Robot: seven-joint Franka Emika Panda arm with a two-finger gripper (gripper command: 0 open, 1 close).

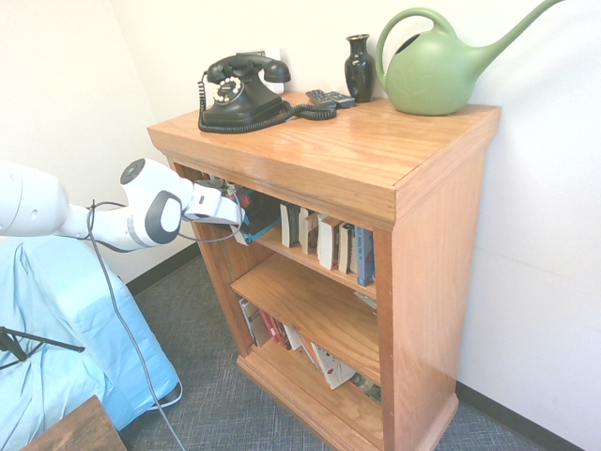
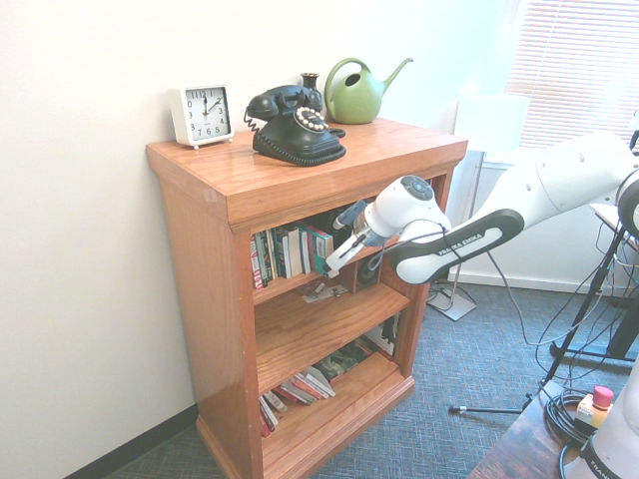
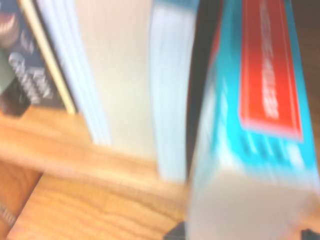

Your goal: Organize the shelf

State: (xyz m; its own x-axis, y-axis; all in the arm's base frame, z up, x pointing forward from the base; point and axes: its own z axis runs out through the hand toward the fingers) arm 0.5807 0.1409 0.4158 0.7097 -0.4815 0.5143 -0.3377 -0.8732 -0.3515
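The shelf (image 1: pixel 357 150) is an orange-brown wooden bookcase with three tiers, also seen from the other side (image 2: pixel 300 180). A row of upright books (image 1: pixel 329 240) fills its top tier. My gripper (image 1: pixel 246 218) reaches into the left end of that tier, right at a teal book (image 1: pixel 264 229) that leans there. In the wrist view this teal book with a red label (image 3: pixel 250 125) looms close and blurred, beside pale upright books (image 3: pixel 115 75). From the second exterior view my gripper (image 2: pixel 332 264) sits at the front of the top tier, against the books (image 2: pixel 285 254).
On top stand a black rotary telephone (image 1: pixel 242 92), a dark vase (image 1: pixel 359 66), a green watering can (image 1: pixel 437 70) and a white clock (image 2: pixel 203 114). Books lie slumped on the bottom tier (image 1: pixel 291 338). A blue-covered object (image 1: pixel 56 338) stands near the arm.
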